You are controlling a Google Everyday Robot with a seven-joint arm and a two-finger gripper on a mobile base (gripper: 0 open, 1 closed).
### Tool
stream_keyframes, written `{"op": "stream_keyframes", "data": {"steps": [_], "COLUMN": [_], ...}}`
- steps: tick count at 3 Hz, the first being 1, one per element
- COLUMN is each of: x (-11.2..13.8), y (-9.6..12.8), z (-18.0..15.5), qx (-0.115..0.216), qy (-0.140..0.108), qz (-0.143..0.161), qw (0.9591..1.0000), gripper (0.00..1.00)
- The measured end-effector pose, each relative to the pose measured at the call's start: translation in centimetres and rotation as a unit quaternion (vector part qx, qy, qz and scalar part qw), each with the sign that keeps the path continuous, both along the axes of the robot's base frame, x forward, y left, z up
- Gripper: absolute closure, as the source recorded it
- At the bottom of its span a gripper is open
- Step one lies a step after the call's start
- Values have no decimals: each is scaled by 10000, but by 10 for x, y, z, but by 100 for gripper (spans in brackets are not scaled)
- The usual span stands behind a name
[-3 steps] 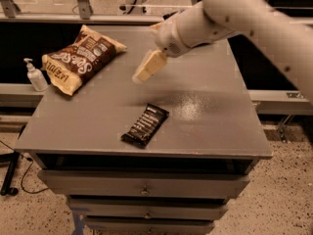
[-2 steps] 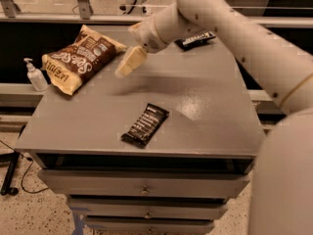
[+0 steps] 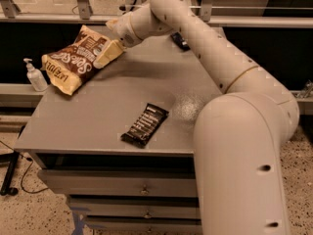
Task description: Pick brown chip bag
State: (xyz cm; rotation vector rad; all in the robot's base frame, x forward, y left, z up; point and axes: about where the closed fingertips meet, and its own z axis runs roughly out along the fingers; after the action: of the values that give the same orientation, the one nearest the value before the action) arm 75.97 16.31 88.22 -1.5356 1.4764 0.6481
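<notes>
Bag first: brown chip bag lying at approx 10 o'clock on worktop, near the far-left corner, long axis slanted, one tan end hanging toward the left edge, other end toward the rear. Puffed, creased, white lettering facing up.

Tool at the bag's 3 o'clock side, pale fingers lying over or against its right edge; contact looks likely but can't confirm. Opening width: almost full. Nothing visibly lifted. Arm reaching in from approx 4 o'clock, elbow high over the worktop's right half.

Handling, as a guess: light, mostly air + chips. Soft, crinkly film, prob. slippery on flat faces, so flat-face pinch likely to slide or just dent the pillow. Contents fragile; hard squeeze on the middle would crush chips. Better bet: take a crimped tan end seam or a fold of film near the right edge, where material is stiffer and doubles up. Bag likely to sag and swing once off the surface, so slow lift advised. Low weight means a nudge from the side could push it off the left edge before closing.

Other stuff: black snack bar at approx 6 o'clock, well apart from bag. Pump bottle just beside the bag's left end, off the worktop. Small dark item at approx 1 o'clock, partly behind arm.
</notes>
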Motion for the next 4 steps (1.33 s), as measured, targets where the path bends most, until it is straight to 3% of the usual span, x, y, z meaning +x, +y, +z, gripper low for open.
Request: {"op": "stream_keyframes", "data": {"steps": [1, 2, 4], "x": [21, 28, 19], "y": [5, 6, -3], "z": [-1, -10, -22], "qx": [85, 108, 99], "qy": [-85, 10, 206], "qz": [-128, -251, -444], "qw": [9998, 9996, 9988], "gripper": [18, 41, 88]}}
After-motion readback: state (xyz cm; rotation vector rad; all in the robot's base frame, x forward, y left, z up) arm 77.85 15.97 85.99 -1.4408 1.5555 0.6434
